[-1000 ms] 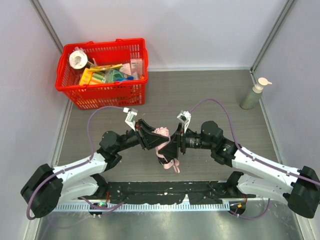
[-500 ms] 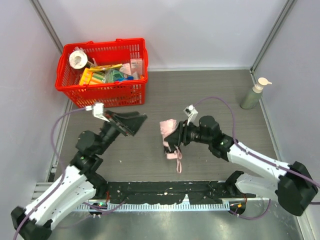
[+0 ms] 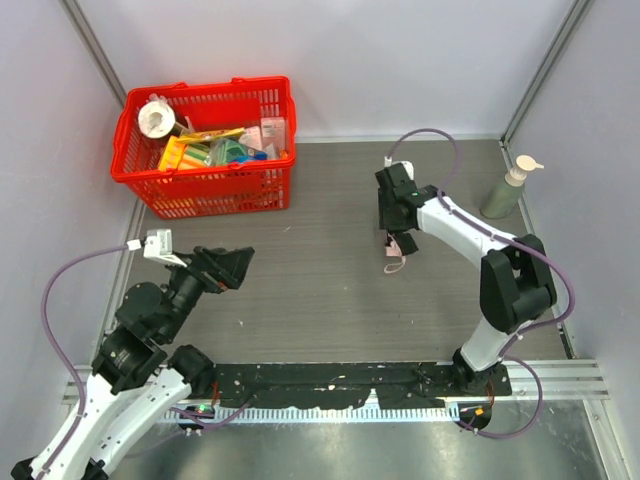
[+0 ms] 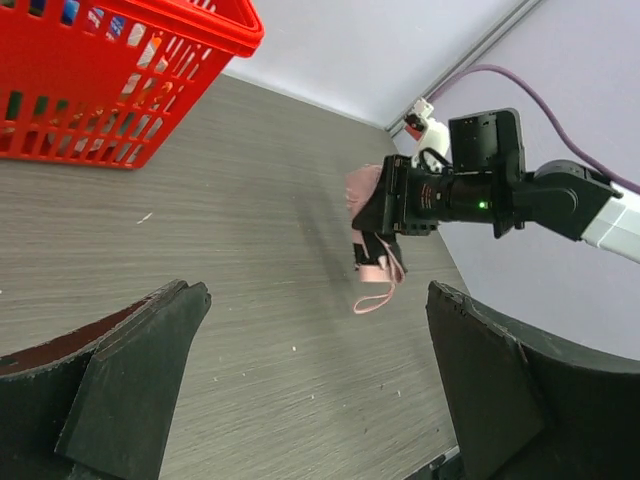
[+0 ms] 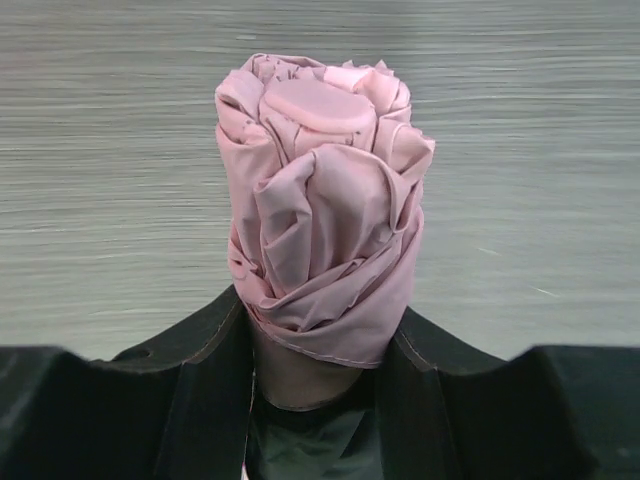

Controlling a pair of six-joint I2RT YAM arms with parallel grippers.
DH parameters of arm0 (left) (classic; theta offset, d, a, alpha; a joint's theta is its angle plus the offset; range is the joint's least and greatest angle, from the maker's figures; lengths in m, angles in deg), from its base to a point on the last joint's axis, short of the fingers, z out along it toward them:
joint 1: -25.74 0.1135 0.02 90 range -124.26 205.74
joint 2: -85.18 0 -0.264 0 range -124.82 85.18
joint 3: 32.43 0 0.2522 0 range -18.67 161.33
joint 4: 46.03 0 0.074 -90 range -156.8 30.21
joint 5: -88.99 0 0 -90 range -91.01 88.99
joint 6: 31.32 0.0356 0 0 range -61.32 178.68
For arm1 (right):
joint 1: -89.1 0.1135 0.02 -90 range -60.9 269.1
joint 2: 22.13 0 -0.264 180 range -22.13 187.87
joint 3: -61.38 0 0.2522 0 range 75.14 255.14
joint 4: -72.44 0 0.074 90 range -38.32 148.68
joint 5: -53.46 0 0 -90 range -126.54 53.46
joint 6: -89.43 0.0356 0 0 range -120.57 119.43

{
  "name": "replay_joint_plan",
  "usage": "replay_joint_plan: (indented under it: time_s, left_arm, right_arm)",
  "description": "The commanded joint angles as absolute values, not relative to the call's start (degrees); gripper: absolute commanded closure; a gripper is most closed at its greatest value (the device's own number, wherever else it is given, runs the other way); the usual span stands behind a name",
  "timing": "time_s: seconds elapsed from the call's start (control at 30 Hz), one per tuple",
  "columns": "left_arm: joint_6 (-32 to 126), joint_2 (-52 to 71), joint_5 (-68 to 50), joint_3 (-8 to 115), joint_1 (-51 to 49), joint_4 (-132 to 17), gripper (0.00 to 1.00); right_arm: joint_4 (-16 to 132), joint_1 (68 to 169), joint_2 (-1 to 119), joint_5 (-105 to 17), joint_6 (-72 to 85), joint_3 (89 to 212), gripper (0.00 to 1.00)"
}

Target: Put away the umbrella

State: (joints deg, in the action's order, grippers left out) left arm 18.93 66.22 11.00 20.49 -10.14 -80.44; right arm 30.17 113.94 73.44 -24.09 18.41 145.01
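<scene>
Toward the far right corner of the worktop [image 3: 320, 300], the right gripper [image 5: 318, 325] had its jaws clamped on the umbrella [image 5: 325, 200] by soft fabric that might slip, while the left gripper [image 4: 315, 300] held its jaws wide apart.

2 robot arms, left arm [image 3: 150, 312] and right arm [image 3: 455, 225], each with white shells between black joints. a purple cable [image 4: 490, 68] loops along each to a small white plug [image 3: 158, 243] at the wrist. the left gripper [image 3: 232, 262] has broad matte black fingers [image 4: 130, 380]. a green light [image 4: 487, 206] glows on the right wrist.
</scene>
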Motion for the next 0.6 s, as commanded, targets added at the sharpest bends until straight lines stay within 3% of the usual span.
replay_joint_plan:
  time_s: [0.0,0.13,0.4,0.57]
  left_arm:
    - [21.41,68.48,13.22,22.11,-10.03,-82.82,0.01]
    - [25.09,68.74,12.79,26.14,-9.94,-83.88,0.02]
    - [35.12,69.45,20.51,45.21,-10.03,-96.68,0.01]
    - [35.92,71.29,24.12,50.76,-10.03,-104.0,0.02]
  right_arm:
    - [12.98,123.09,76.56,5.89,9.02,150.55,0.99]
    - [16.98,140.67,81.66,22.83,-0.11,147.66,0.99]
    - [47.56,160.44,85.17,25.67,-20.58,143.44,0.99]
    - [49.04,166.35,89.66,24.03,-21.77,147.71,0.99]
